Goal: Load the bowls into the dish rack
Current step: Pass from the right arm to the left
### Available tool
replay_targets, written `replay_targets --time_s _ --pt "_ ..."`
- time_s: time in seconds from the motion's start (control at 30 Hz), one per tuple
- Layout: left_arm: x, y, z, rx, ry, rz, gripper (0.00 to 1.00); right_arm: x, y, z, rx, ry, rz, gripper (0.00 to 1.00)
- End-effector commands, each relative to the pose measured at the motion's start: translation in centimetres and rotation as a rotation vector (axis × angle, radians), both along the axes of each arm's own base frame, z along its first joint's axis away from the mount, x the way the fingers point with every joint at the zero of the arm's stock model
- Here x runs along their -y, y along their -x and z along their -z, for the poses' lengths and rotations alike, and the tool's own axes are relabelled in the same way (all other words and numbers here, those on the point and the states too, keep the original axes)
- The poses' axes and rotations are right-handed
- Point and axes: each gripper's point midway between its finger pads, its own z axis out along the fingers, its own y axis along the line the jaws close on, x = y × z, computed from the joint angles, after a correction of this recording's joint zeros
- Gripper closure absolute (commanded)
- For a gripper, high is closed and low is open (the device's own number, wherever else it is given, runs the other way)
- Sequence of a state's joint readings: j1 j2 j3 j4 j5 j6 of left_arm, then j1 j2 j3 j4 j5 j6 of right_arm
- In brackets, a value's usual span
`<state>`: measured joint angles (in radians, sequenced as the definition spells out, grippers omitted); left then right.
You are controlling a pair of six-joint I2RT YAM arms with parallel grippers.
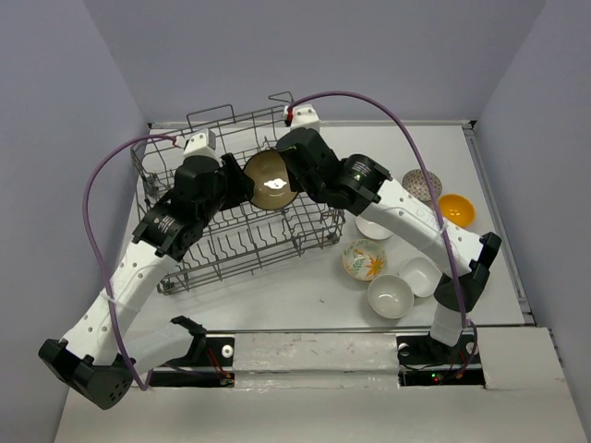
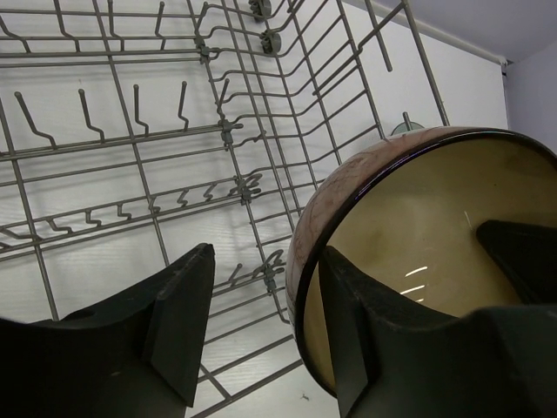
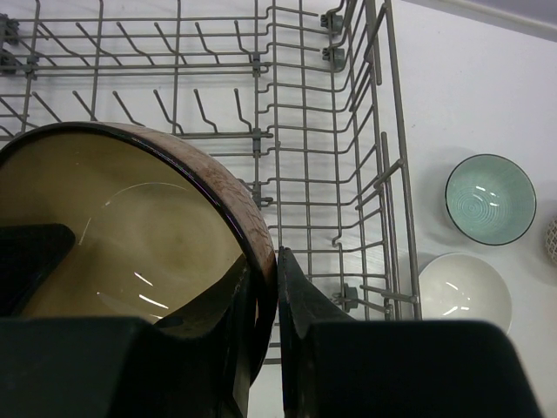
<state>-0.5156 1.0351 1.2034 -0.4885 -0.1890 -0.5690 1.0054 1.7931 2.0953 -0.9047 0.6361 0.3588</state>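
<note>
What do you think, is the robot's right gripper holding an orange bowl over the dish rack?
Not quite: it is not orange. The right gripper holds a brown bowl over the dish rack. The right wrist view shows it, with the dark rim pinched in the jaws.

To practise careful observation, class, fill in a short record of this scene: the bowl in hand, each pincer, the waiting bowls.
Held bowl: brown bowl, over the dish rack
Right pincer: shut on its rim
Left pincer: open, fingers either side of the opposite rim
Waiting: orange bowl, floral bowl and others on the table, right of the rack
</note>
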Motion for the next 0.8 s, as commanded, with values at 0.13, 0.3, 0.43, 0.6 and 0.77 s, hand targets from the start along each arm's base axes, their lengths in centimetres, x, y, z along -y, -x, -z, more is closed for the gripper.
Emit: replay_targets --time_s 0.13,0.3,0.43,0.6,0.77 --pt "0.97 -0.93 -0.75 0.039 0.031 0.015 0.48 -1.29 0.10 -6.21 0.124 -0.215 0.008 0.99" --pt "1.22 -1.14 -0.59 0.037 0.033 0.018 0.55 -1.21 -0.01 -6.33 0.131 -0.211 0.013 0.99" --pt "1.33 -1.16 -0.60 0.037 0.036 0.021 0.60 -1.57 0.21 -6.35 0.133 -0.209 0.005 0.99" --pt "1.33 -1.13 -0.72 0.040 0.035 0.023 0.74 -1.60 0.08 -5.86 0.130 -0.194 0.009 0.99" --pt "1.38 -1.13 -0.60 0.038 0.032 0.025 1.00 -1.90 0.06 -5.70 0.125 -0.195 0.001 0.99"
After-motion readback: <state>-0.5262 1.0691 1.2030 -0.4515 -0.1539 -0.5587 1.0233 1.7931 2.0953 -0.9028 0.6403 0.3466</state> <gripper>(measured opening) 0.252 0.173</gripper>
